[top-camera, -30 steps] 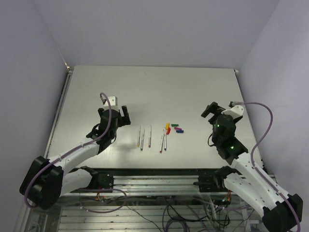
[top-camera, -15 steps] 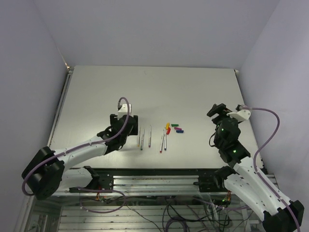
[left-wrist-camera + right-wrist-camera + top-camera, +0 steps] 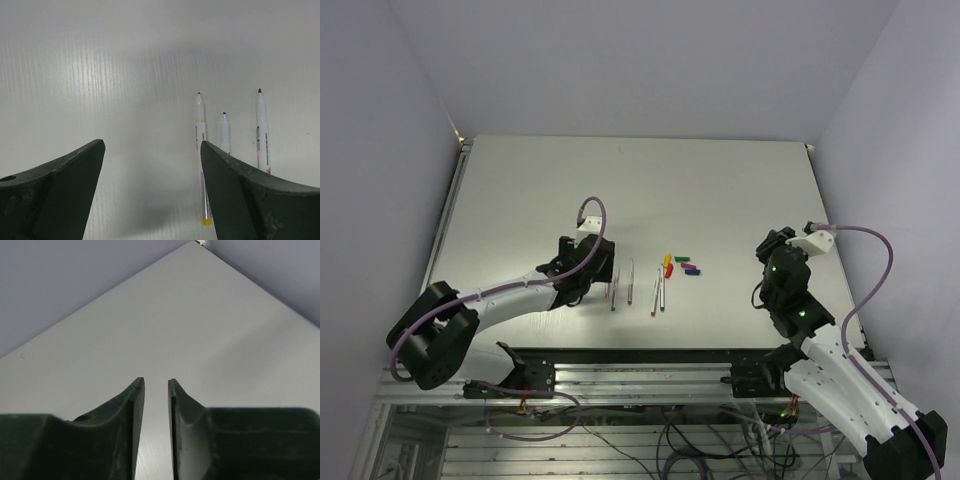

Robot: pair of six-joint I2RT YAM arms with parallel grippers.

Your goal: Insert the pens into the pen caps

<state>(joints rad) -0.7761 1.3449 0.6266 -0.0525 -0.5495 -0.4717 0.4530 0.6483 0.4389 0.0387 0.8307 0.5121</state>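
Left arm's moved in slowly over the last sec. The left gripper (image 3: 605, 270) was parked well off to the left, now it's right at the left end of the pens (image 3: 631, 283), which lie in a loose row on the table (image 3: 520, 190) near its front edge. Claw's spread wide, nothing in it. Wrist cam shows three barrels just beside one finger, none actually btwn the fingers yet, so prob lining up for a first pick, needs to shift over a bit imo. Pen caps (image 3: 682, 266) sit in a small coloured cluster just right of the pens, untouched afaict, no pen capped. Over on the right, the right gripper (image 3: 772, 243) has pulled back a little and its claw went from wide to nearly pressed together, only a thin slit left, holding nothing. Looks like it's idling, well apart from the caps.
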